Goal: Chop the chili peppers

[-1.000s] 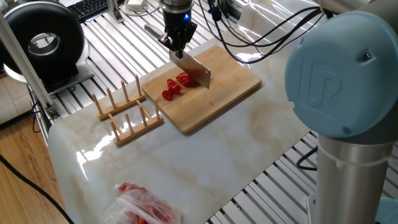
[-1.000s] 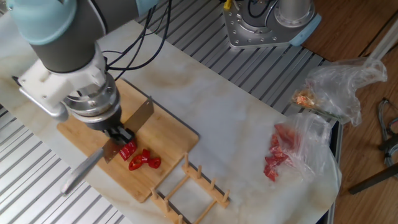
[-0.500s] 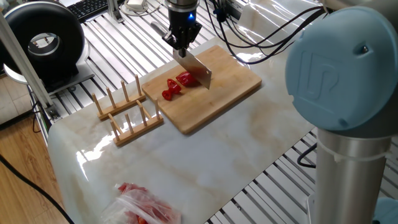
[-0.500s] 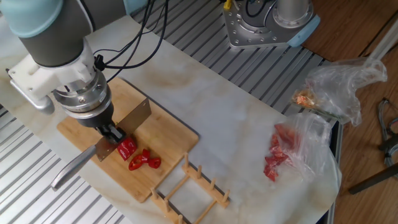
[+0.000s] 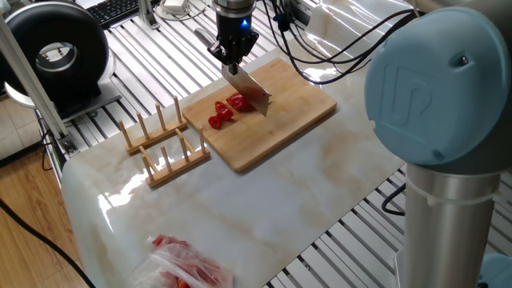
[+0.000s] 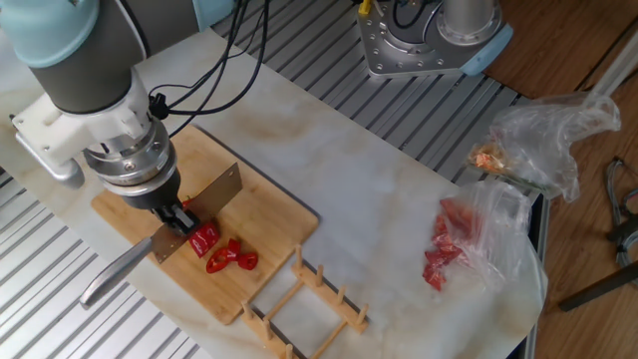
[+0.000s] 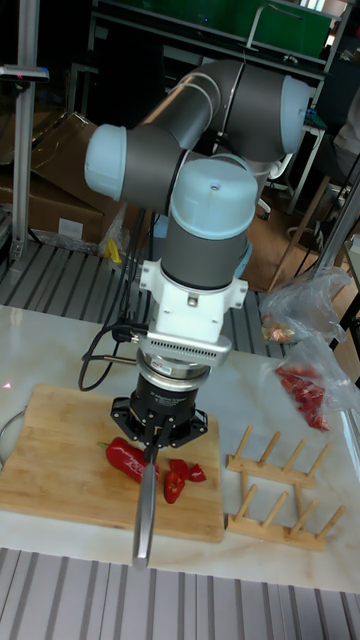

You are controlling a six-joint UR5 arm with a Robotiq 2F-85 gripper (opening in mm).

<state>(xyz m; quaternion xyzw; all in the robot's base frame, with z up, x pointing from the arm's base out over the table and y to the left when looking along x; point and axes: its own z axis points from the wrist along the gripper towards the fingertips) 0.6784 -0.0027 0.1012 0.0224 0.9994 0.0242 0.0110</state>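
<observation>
the gripper (image 6: pixel 177 215) has its fingers clamped on a cleaver (image 6: pixel 204 202). its blade is held over the cutting board (image 5: pixel 280 112) against the chili peppers (image 6: pixel 221 249). cut red chunks lie just beside it.

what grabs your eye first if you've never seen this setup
The gripper, shut on a knife, sets the blade against the chili peppers on the cutting board; a few red chunks already lie cut beside the bigger piece. Off the board stand a wooden rack and, farther along the table, a clear bag showing red.
</observation>
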